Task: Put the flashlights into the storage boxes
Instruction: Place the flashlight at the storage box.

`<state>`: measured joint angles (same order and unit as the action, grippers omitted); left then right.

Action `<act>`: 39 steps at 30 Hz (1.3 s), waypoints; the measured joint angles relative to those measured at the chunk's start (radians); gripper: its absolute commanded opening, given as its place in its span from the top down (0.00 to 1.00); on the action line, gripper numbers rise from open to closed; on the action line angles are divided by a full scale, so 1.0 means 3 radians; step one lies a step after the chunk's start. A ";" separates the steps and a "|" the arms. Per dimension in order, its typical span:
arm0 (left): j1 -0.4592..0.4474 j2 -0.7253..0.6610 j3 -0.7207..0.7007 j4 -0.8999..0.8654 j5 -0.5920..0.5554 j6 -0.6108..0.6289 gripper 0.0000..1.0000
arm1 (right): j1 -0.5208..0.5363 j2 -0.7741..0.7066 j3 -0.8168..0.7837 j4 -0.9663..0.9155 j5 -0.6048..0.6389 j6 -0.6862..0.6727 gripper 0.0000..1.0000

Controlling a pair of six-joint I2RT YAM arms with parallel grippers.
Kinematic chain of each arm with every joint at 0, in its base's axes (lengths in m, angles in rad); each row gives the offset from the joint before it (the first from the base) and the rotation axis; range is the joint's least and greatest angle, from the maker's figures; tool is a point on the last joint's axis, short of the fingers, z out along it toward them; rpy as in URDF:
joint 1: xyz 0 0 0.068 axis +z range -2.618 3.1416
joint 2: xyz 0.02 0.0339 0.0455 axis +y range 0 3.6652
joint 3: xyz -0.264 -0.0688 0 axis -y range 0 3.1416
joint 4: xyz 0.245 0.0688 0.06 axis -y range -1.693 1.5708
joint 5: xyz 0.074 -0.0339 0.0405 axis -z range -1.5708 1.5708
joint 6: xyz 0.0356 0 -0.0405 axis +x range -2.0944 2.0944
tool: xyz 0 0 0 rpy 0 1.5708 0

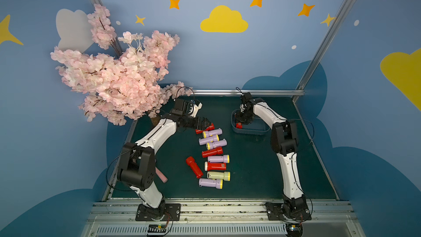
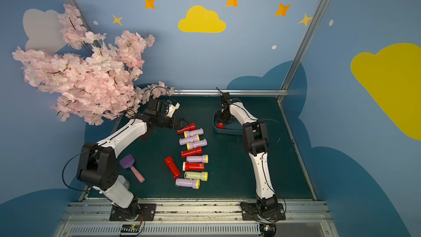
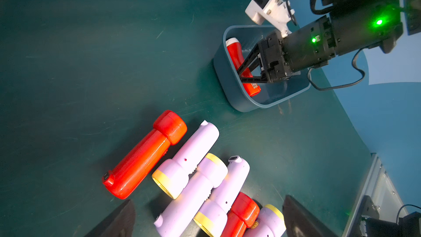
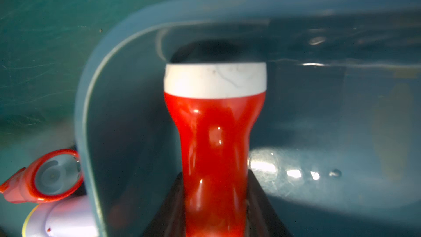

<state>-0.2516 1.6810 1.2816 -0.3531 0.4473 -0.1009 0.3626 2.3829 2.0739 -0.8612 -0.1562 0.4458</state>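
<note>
Your right gripper [image 4: 215, 174] clamps a glossy red, white-ringed flashlight [image 4: 214, 115] inside the storage box [image 4: 98, 69], tail cut off; your left gripper [image 3: 208, 199] gapes, apart from the box.

The row of flashlights [image 1: 214, 156] lies packed down the middle of the desk [image 1: 250, 174], its bodies touching or nearly so. That leaves scant room for a claw finger between neighbours, and only the lone red flashlight [image 1: 194, 167] just left of the row has bare mat around it. Right of the row the desk is bare up to the storage box [image 1: 250, 132], where the right claw [image 3: 240, 76], clamped on a white-ringed red flashlight [image 4: 216, 133], fills the end nearest the row. Well left of the row lies the purple scoop [image 2: 128, 163], and the blossom branch [image 1: 114, 80] overhangs that far corner.
</note>
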 measured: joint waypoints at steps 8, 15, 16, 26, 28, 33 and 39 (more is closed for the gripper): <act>0.0000 0.0000 0.0001 -0.0006 0.0003 0.0000 0.01 | -0.0008 0.0022 0.0041 -0.0031 -0.0088 -0.0004 0.57; 0.0000 0.0000 0.0001 0.0004 0.0004 0.0001 0.01 | -0.0018 0.0018 0.0107 -0.0047 -0.0107 -0.0025 0.55; 0.0000 0.0000 0.0001 0.0006 0.0005 0.0000 0.01 | -0.0019 0.0015 0.0107 -0.0062 -0.0107 -0.0028 0.55; 0.0000 0.0000 -0.0001 0.0051 0.0031 -0.0003 0.01 | -0.0015 -0.0340 0.0042 -0.0225 -0.0047 -0.0093 0.55; 0.0000 0.0000 -0.0004 0.0062 0.0032 -0.0004 0.01 | 0.0000 -0.0478 0.0004 -0.0261 -0.0022 -0.0127 0.55; -0.0022 -0.0003 -0.0074 0.0102 0.0027 -0.0024 0.01 | 0.0048 -0.0813 -0.0120 -0.0322 0.0022 -0.0234 0.55; -0.0108 -0.0146 -0.0247 0.0057 -0.0045 -0.0064 0.01 | 0.0223 -0.1081 -0.0370 -0.0361 0.0028 -0.0352 0.55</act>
<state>-0.2840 1.6371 1.2076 -0.3359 0.4339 -0.1200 0.4294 2.0586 1.9629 -0.9695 -0.1478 0.3401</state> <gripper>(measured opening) 0.994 0.450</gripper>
